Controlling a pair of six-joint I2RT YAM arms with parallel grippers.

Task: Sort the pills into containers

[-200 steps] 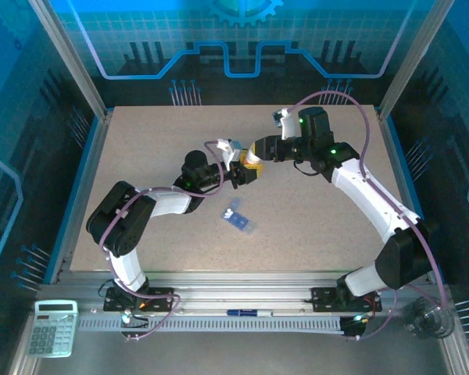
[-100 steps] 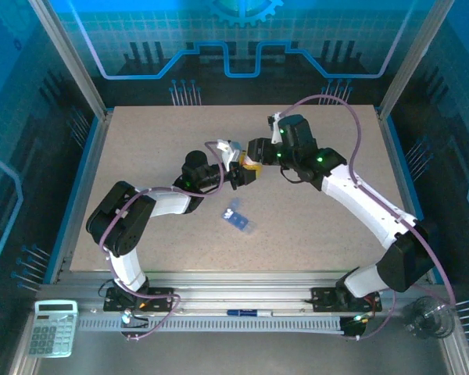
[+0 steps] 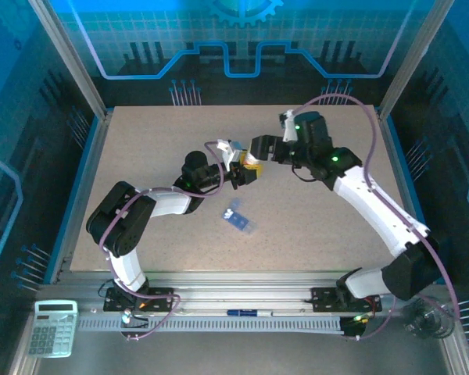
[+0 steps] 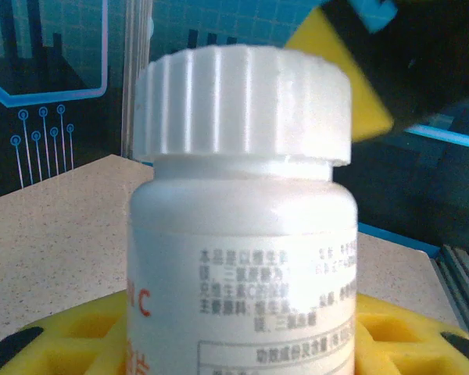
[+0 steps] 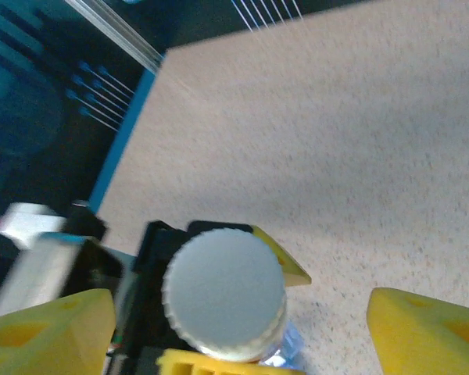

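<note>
My left gripper point(image 3: 245, 175) pinched the bottle point(image 4: 242, 258); my right gripper point(image 3: 254, 156) hung spread around its white cap point(image 5: 223, 285). I judged I should centre, close squarely, then twist. The pill box point(image 3: 238, 219) lay at the bottle's six o'clock, apart.

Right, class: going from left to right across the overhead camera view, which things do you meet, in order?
The calculator → left arm's base → pill box → right arm's base → clear cup.
</note>
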